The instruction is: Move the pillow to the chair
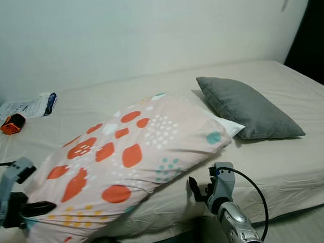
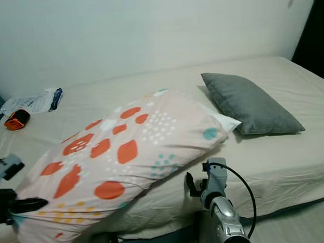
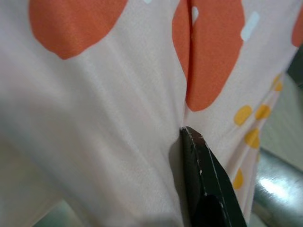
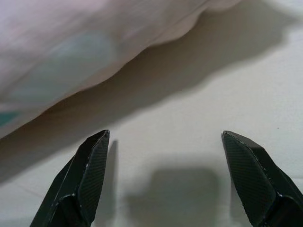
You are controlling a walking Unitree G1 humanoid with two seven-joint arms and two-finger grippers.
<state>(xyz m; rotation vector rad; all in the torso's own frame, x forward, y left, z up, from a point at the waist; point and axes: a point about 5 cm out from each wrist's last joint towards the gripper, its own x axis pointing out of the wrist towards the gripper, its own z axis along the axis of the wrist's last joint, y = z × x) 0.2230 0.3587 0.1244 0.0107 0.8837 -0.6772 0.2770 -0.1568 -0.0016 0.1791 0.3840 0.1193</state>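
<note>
The big pillow [image 1: 120, 161], pale pink with orange blotches and teal dots, lies slantwise across the bed's near edge. Its near end hangs over the edge and its far end is by the grey cushion. My left gripper [image 1: 38, 208] is at the pillow's lower left corner, shut on the pillowcase; in the left wrist view one black finger [image 3: 204, 176] presses into bunched fabric [image 3: 118, 118]. My right gripper [image 4: 164, 142] stands open over the sheet, just under the pillow's raised underside [image 4: 85, 42], touching nothing. The right arm [image 1: 224, 197] is at the bed's front edge.
A grey cushion [image 1: 247, 104] rests on the right of the beige mattress [image 1: 292, 159]. An orange-and-black object [image 1: 12, 124] and a plastic packet [image 1: 32, 105] lie at the far left. A wall runs behind the bed, with a dark opening [image 1: 311, 34] at the right.
</note>
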